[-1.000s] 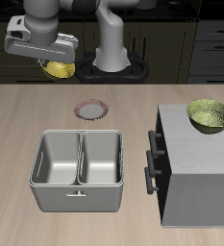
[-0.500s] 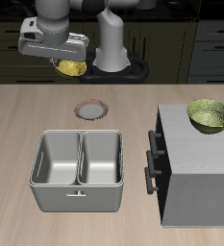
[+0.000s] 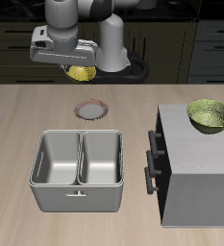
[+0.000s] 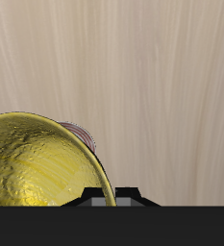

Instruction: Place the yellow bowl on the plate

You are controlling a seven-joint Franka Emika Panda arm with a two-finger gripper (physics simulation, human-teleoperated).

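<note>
Yellow bowl aloft in my gripper, upper left of the exterior frame.

I have its rim pinched in the closed jaws; the plate lies on the table below, behind the double bin.

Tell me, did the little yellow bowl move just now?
Yes. The yellow bowl, held in the gripper, has moved sideways in the exterior view, closer to being above the plate.

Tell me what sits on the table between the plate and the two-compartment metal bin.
Nothing: in the exterior view, only bare wooden tabletop separates the plate from the metal bin.
</note>
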